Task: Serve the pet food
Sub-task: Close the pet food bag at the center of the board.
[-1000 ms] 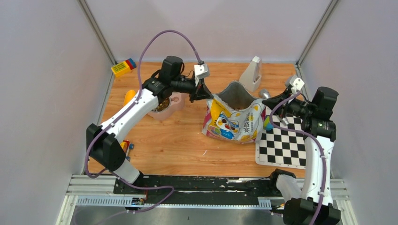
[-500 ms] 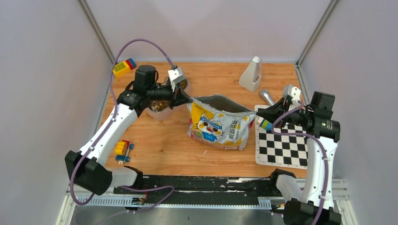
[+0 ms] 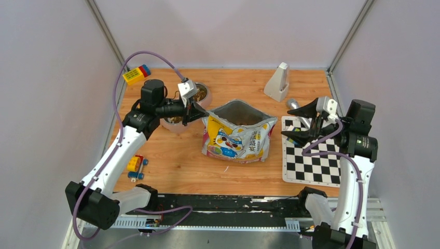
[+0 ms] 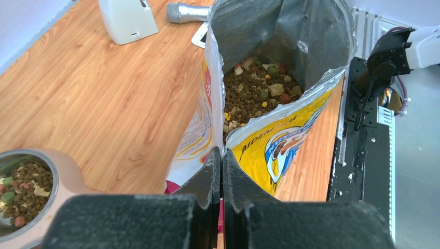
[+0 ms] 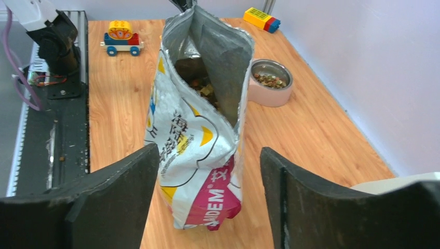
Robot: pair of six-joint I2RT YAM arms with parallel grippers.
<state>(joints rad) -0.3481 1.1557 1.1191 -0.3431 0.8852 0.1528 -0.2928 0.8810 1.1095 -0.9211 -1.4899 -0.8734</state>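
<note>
The yellow-and-white cat-print bag [image 3: 236,139] stands open-topped mid-table. The pet food [image 4: 254,89], brown kibble with coloured bits, shows inside it. My left gripper [image 3: 198,111] is shut on the bag's left top edge; in the left wrist view the jaws [image 4: 222,155] pinch its seam. To the right, my right gripper [image 3: 297,123] is open and apart from the bag, which shows beyond its spread fingers [image 5: 208,150]. The pink double bowl [image 3: 201,93] behind my left wrist holds kibble [image 4: 23,181]; its near half is partly hidden by the arm.
A checkerboard mat [image 3: 311,161] lies under my right gripper. A white wedge-shaped stand [image 3: 278,83] and a silver cylinder [image 3: 294,105] sit at the back right. A toy car [image 3: 135,166] is front left, a toy brick [image 3: 136,74] back left. A black rail [image 3: 223,203] borders the near edge.
My left gripper pulled the bag leftward, toward the bowl. My right gripper let go of the bag's right edge, opened wide and drew back over the mat.
</note>
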